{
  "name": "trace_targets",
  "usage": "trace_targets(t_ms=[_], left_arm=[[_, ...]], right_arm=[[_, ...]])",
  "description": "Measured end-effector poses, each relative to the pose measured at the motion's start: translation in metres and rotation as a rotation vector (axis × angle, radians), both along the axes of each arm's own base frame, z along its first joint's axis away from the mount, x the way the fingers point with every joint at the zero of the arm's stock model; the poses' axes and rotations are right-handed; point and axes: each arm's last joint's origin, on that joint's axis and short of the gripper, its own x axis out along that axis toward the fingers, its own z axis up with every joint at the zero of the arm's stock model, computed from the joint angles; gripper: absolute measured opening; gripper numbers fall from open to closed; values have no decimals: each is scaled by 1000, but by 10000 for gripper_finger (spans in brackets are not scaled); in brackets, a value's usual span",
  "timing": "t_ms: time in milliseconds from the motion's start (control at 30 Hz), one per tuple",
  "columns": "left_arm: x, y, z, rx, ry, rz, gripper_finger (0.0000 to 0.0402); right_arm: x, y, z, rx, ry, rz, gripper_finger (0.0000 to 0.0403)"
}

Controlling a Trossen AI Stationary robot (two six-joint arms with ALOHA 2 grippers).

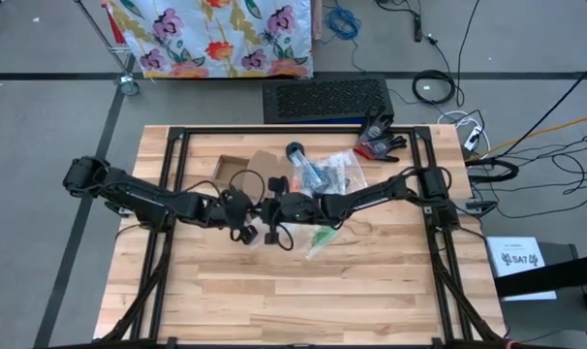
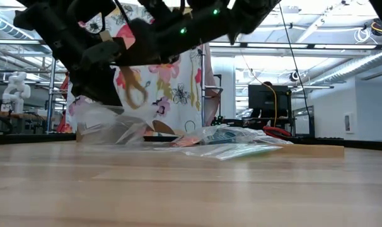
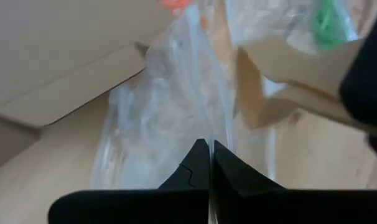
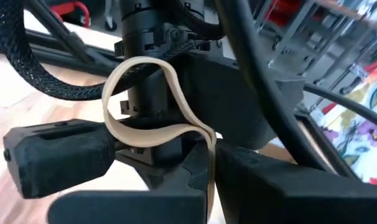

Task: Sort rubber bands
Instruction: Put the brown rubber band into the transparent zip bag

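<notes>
- Above the middle of the wooden surface [image 1: 371, 281], both arms were seen meeting tip to tip, and from overhead their fingertips could not be told apart from the cables and wrist housings around them.
- The pile of clear plastic bags [image 1: 327, 176] behind the arms was partly covered by the right arm; the coloured rubber bands inside [image 1: 322, 237] showed only as small green and orange flecks, too small to count.
- In the low view, most of both arms was cut off by the upper edge.
- The right hand [image 4: 210, 165] was seen pressed together, pinching a tan rubber band [image 4: 145, 102], whose loop stood up from the fingertips in front of the other arm's wrist.
- The same tan band [image 2: 135, 88] hung in the air above the surface in the low view.
- The left hand [image 3: 210, 163] was seen pressed together on the edge of a clear plastic bag [image 3: 163, 112], with a cardboard box [image 3: 64, 56] beside it.
- A wide stretch of bare wood lay in front of the arms, up to the near edge.
- A black-and-red glove [image 1: 379, 141] lay at the far edge, well apart from both hands.
</notes>
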Motion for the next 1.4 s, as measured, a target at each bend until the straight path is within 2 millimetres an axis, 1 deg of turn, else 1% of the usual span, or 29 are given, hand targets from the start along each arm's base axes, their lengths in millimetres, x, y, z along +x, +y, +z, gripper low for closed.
trace_targets(t_ms=[133, 233, 333, 433, 567, 633, 733, 900, 967, 1033, 1133, 1200, 1267, 1400], left_arm=[[-4, 8, -4, -5, 45, 36, 0], [-9, 15, -17, -33, 56, 44, 0], [-14, 21, -29, -62, 27, 53, 0], [-18, 26, -36, -78, 6, 89, 0], [-16, 26, -33, -130, -59, 73, 0], [-10, 25, -27, -172, -142, 40, 0], [-2, 21, -12, -233, -278, -44, 0], [7, 16, 11, -326, -512, -207, 0], [8, 15, 12, -330, -524, -230, 0], [6, 16, 7, -327, -470, -214, 0], [-2, 20, -8, -245, -305, -91, 0], [-9, 24, -21, -198, -183, 14, 0], [-13, 25, -30, -186, -96, 56, 0], [-14, 24, -40, -215, -77, 63, 0]], right_arm=[[6, -11, -9, 3, -31, -19, 0], [9, -18, -21, 31, -10, -12, 0], [12, -23, -29, 47, -20, 3, 0], [13, -28, -29, 26, -49, -2, 0], [13, -35, -26, 37, -52, -15, 0], [8, -36, -17, 50, -33, -20, 0], [0, -36, 3, 92, 4, -31, 0], [-20, -26, 40, 158, 26, -28, 0], [-27, -24, 53, 188, 31, -36, 0], [-32, -24, 58, 215, 43, -48, 0], [-34, -24, 52, 246, 93, -69, 0], [-29, -24, 39, 252, 124, -77, 0], [-21, -24, 20, 221, 149, -77, 0], [-5, -26, -4, 155, 83, -113, 0]])
